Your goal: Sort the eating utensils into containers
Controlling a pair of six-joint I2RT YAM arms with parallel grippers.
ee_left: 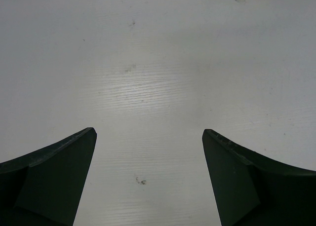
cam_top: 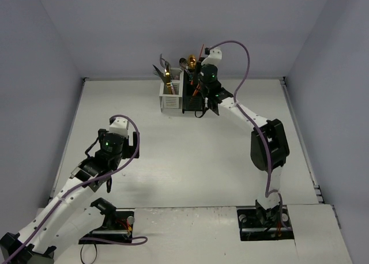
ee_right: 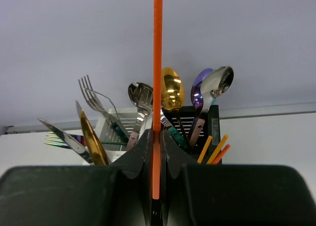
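Slim orange-red chopstick (ee_right: 157, 48): light, stiff, likely slippery. My right tool (ee_right: 157, 134) grips it near its middle; my left tool (ee_left: 148, 131) is released, empty.

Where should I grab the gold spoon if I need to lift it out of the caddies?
Probably at the neck just below the bowl, coming down from above: the gold spoon stands bowl-up, with its handle sunk inside the containers.
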